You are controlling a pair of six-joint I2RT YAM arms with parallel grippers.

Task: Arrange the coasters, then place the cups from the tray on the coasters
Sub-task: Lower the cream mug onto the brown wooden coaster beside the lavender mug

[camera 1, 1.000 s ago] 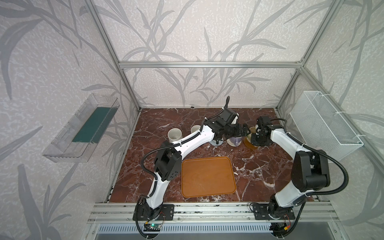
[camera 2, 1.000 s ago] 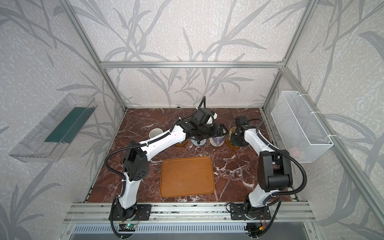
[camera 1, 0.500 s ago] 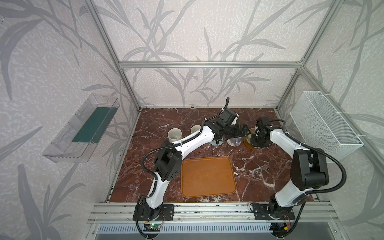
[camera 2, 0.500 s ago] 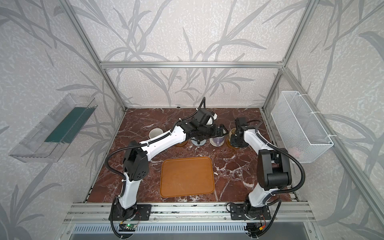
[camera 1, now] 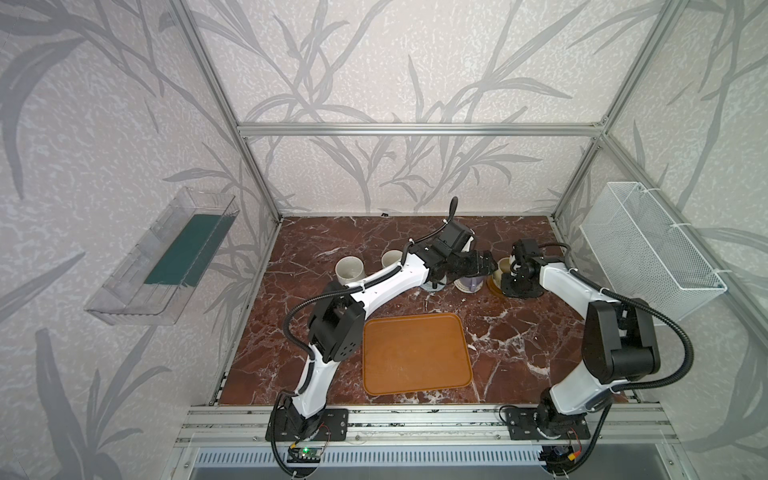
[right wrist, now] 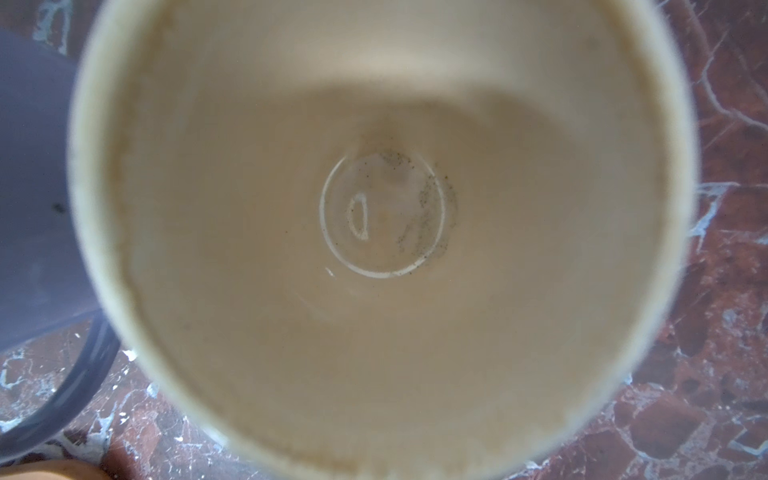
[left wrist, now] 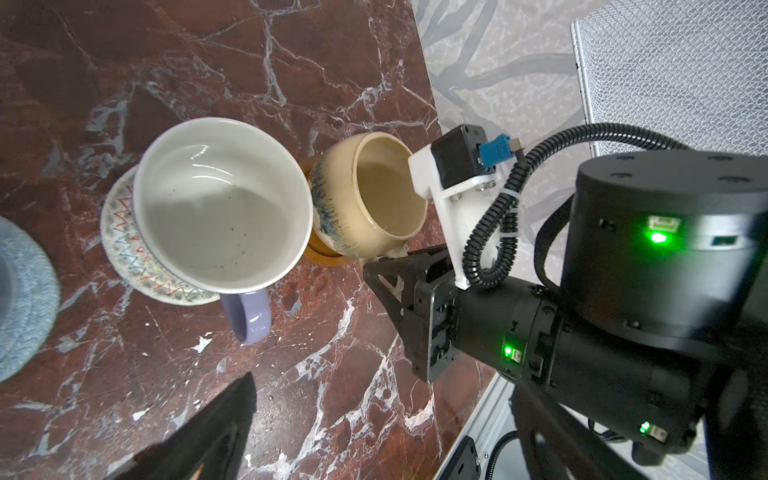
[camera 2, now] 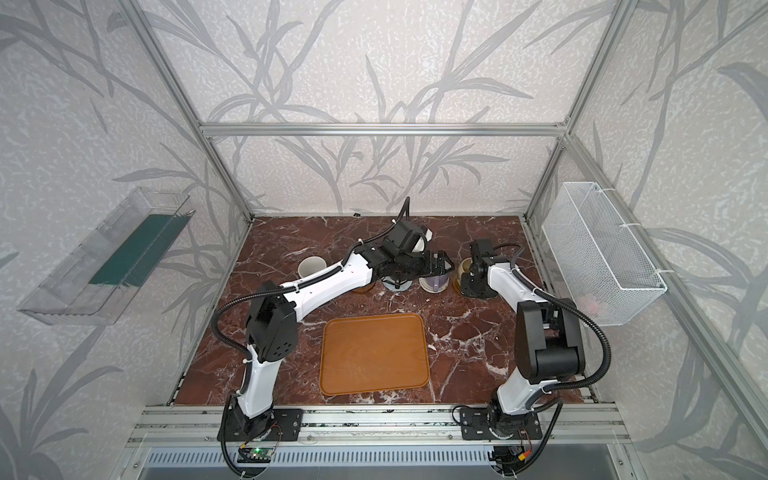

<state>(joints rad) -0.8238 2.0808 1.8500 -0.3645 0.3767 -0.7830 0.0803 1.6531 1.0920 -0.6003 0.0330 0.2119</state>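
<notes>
Cream cup [left wrist: 365, 199], rigid glazed ceramic, likely slippery, sat apparently pinched at its handle by right tool [left wrist: 384, 270]; left tool [camera 1: 486, 264] stood spread.

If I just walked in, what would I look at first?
The left arm and right arm nearly meet at the table's back, over cups on coasters. The right hand holds the cream cup, next to the lavender cup. In front lies the big orange tray, bare.
</notes>
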